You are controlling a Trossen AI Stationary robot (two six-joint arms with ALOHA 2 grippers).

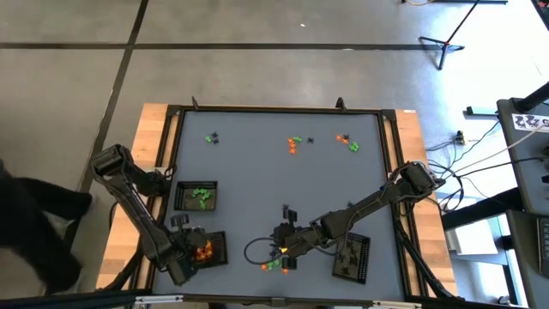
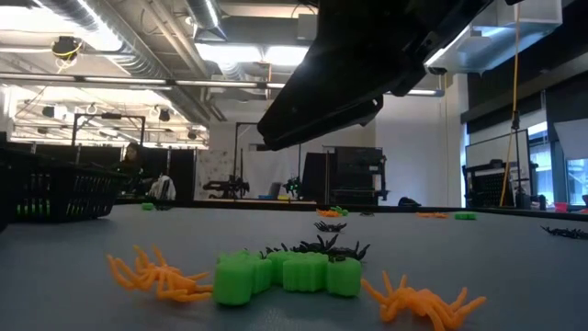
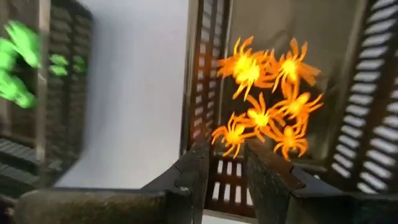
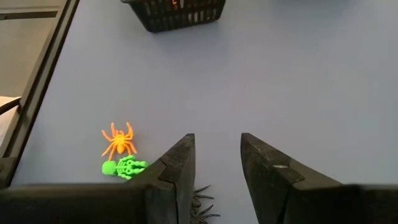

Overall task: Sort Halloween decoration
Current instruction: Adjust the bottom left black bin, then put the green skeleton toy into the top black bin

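Closest to me, at the table's [image 1: 257, 172] six o'clock edge, a small heap of trinkets lies loose: orange spiders [image 2: 156, 274], a green skeleton piece [image 2: 289, 272] and black spiders [image 2: 317, 248]. The right tool [image 1: 283, 245] hangs just above this heap, fingers [image 4: 177, 168] parted with nothing between them.

Toward eight o'clock, the left tool [image 1: 199, 251] hovers over a black mesh tray [image 1: 214, 249] holding a cluster of orange spiders [image 3: 267, 106]; its fingers [image 3: 196, 171] stand slightly apart and empty. Beside it, another black tray [image 1: 197, 196] holds green pieces. At five o'clock, a third tray [image 1: 353, 256] holds black ones.

Far off, toward twelve o'clock, more scattered trinkets [image 1: 296, 144] lie in three little groups.
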